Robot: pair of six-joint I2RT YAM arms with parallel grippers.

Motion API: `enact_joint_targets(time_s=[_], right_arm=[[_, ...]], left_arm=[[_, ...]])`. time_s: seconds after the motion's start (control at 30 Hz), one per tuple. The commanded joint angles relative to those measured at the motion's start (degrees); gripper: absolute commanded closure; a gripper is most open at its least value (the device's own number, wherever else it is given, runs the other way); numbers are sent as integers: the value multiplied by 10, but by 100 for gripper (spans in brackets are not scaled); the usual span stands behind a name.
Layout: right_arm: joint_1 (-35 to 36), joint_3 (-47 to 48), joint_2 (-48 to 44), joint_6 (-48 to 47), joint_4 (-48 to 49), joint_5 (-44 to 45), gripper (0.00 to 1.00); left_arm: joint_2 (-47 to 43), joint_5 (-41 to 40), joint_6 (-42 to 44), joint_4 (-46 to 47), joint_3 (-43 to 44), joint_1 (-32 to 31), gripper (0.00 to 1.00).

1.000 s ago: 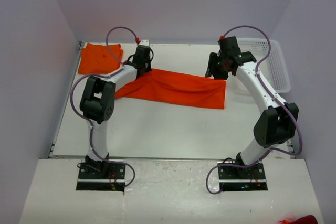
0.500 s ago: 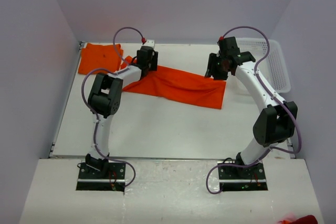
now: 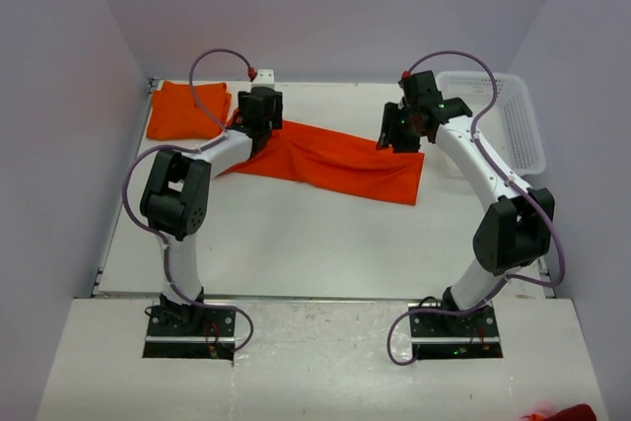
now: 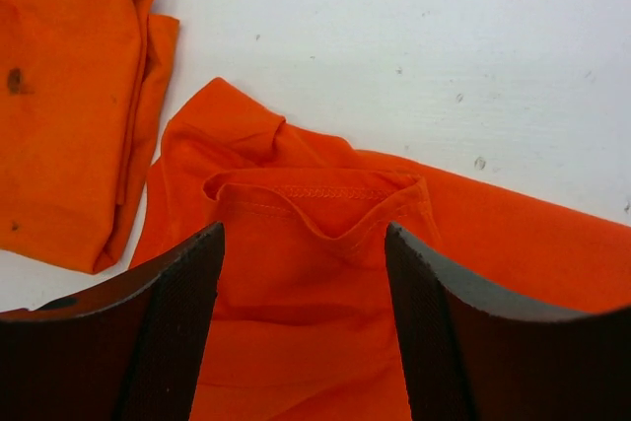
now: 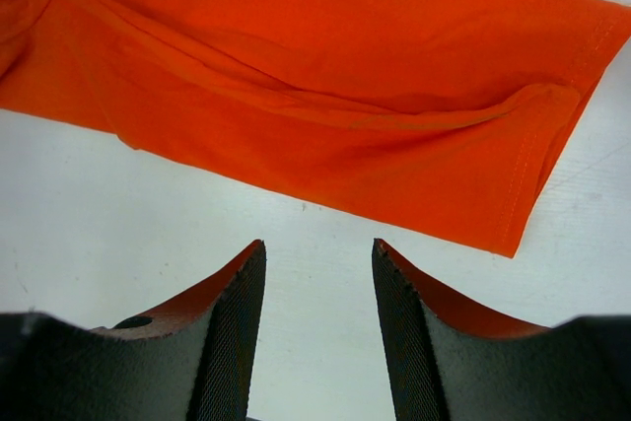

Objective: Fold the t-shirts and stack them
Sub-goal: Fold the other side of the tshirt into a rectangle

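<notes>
The spread orange t-shirt (image 3: 335, 160), a long rumpled band of thin soft cloth, lay on the white table (image 3: 296, 244) with its long axis running from far left to nearer right, one arm at each end. The left gripper (image 3: 260, 123) hung over the left end, its dark fingers (image 4: 177, 322) wide apart with a stitched fold of cloth between them, not pinched so far as the wrist view showed. The right gripper (image 3: 399, 135) stood at the right end, less widely open and empty, its tips (image 5: 317, 248) over bare table and the shirt's edge just ahead. The folded orange t-shirt (image 3: 185, 110), a flat square packet, sat in the far left corner just beyond the left gripper, so the left arm looked better placed for stacking.
</notes>
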Motion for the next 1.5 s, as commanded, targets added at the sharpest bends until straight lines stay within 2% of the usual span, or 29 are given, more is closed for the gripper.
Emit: enact_joint_targets(time_s=[0.0, 0.17, 0.33, 0.43, 0.7, 1.03, 1.37, 1.47], right_arm=[[1, -1, -16, 0, 5, 3, 51], [1, -9, -25, -3, 4, 9, 51], [1, -15, -25, -4, 7, 12, 51], [1, -17, -26, -5, 7, 16, 51], [0, -12, -22, -5, 6, 18, 51], [1, -20, -20, -1, 11, 11, 51], [1, -24, -27, -4, 11, 15, 51], [1, -27, -26, -5, 12, 16, 51]], left_arm=[[-5, -39, 5, 4, -6, 5, 32], [26, -49, -22, -65, 42, 24, 37], [40, -62, -20, -72, 66, 44, 40], [60, -63, -22, -116, 97, 59, 44], [73, -41, -22, -116, 103, 75, 51], [79, -12, -35, -108, 88, 75, 54], [122, 14, -38, -120, 120, 76, 55], [122, 17, -36, -117, 127, 77, 59]])
